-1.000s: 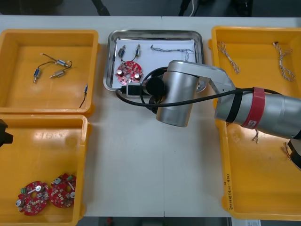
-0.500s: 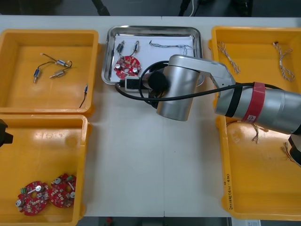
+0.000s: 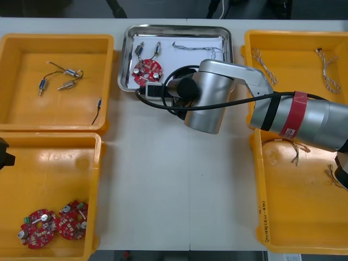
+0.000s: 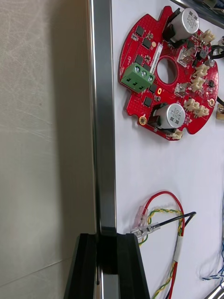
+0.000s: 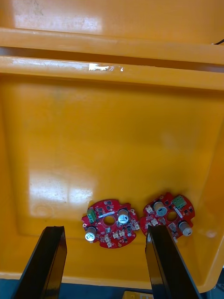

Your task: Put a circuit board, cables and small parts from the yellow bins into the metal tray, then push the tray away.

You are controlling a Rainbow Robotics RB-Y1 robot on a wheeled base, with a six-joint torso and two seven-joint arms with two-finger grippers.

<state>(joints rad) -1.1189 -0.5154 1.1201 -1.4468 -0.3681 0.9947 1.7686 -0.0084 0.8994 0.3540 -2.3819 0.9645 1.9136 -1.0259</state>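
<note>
Item, pushing stage: I am clasping the metal tray (image 4: 103, 117) rim with my right gripper to shove it away; left gripper (image 5: 105, 231) hovering, fingers apart, over a yellow bin (image 5: 112, 140).

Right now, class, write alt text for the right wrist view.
The right tool clasps the metal tray by its rim. Inside lie a red circuit board and a red and yellow cable.

Left tool (image 5: 106, 233) hovering over yellow bin (image 5: 107, 135), fingers (image 5: 46, 257) standing apart. First red circuit board (image 5: 109, 223) lying on bin floor between fingers; second red circuit board (image 5: 169, 216) lying just beside it.
</note>
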